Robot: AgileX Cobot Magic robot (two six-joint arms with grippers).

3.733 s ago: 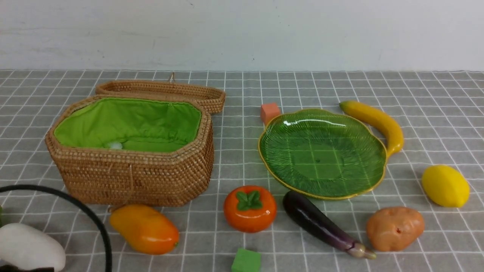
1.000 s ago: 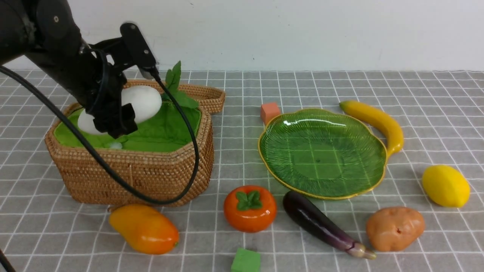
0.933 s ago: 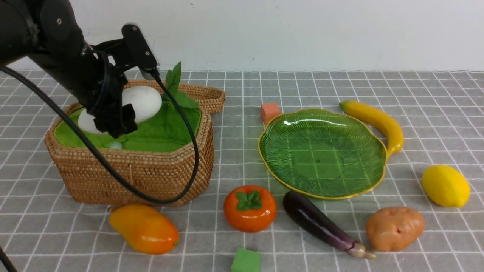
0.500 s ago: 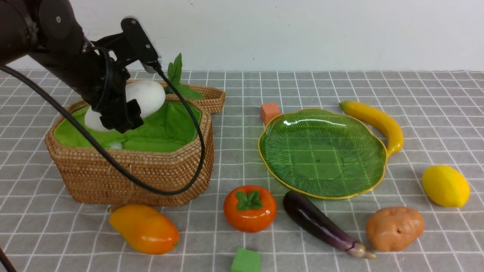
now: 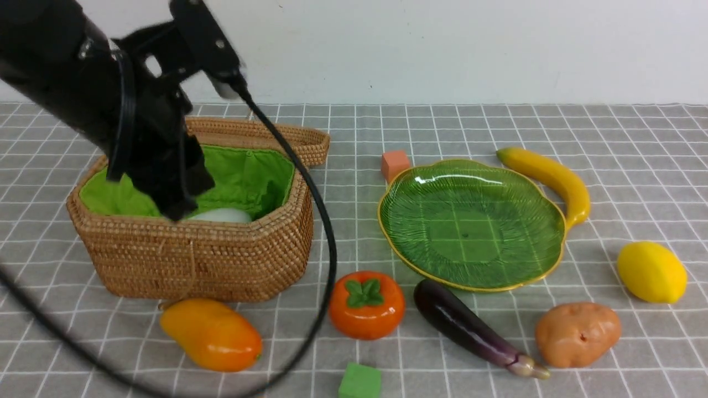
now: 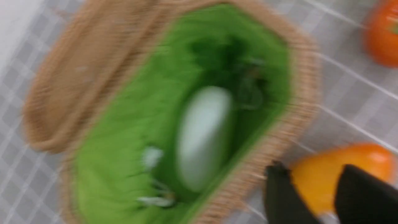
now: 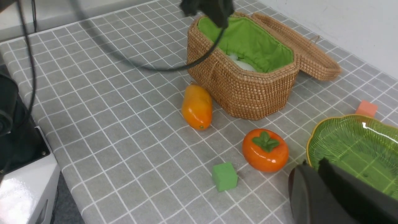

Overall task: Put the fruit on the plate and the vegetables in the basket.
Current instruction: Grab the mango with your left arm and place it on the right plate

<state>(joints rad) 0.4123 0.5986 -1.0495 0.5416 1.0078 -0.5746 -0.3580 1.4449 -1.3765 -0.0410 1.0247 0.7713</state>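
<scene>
At the bottom middle of the front view, nearest the camera, a green cube sits on the grey checked cloth. Just behind it a row crosses the lower frame: the mango at lower left, the persimmon in the middle with its leaf top up, the eggplant lying slantwise with its stem end toward the lower right, and the potato just beside that stem end. The right gripper shows only as a dark shape in the lower right of its own wrist view, in front of the plate's near rim; whether its jaws are wide or narrow cannot be told. Further back at far right lies the lemon, apart from the rest. At middle left stands the basket, open, with the white radish lying inside on the green lining. The left gripper hangs over the basket's near left part, blurred, its fingers spread and holding nothing. A black cable loops from that arm down past the basket's right side. At middle right the plate lies bare. The banana curves along its far right rim, seemingly touching it, and an orange cube stands at its far left edge. Farthest back, the lid lies open behind the basket.
</scene>
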